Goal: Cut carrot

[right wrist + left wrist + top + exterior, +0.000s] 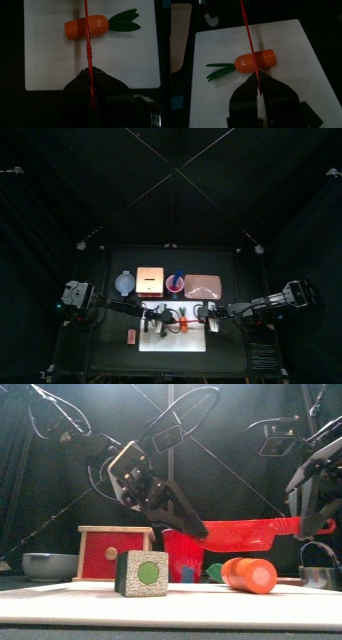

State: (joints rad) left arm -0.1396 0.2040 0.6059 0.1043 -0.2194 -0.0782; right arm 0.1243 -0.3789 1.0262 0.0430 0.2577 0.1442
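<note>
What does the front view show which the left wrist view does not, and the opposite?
Only the front view: a red box, a grey bowl and the green spot on a block. Only the left wrist view: the red knife seen edge-on, crossing over the middle of the carrot. Both: the carrot, the red knife and the white board.

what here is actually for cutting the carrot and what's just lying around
For the job:
- carrot
- red knife, above the carrot
- white board under it

Lying about:
- grey bowl
- red-fronted box
- green-dot block
</note>
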